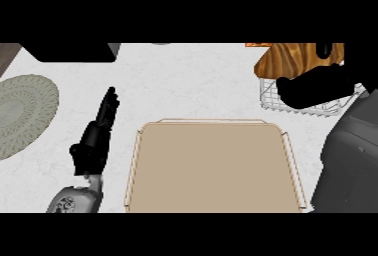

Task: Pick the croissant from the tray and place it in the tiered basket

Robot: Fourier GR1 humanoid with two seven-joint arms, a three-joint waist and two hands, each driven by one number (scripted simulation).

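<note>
Spreading under everything is the pale marbled counter (199, 80), and on it, straight below my view, lies the big tan tray (214, 165) with its thin raised rim, its flat floor showing nothing but bare tan. At the left edge sits a round woven mat (22, 112), greyish green. My right forearm (351, 160) rises along the right side, and my right hand (317, 87) hangs dark over the wire tiered basket (277, 102) at the upper right. I cannot tell whether those fingers are curled, but the croissant is visible beside them. My left hand (100, 132) rests left of the tray, fingers straight and together, pointing away from me.
</note>
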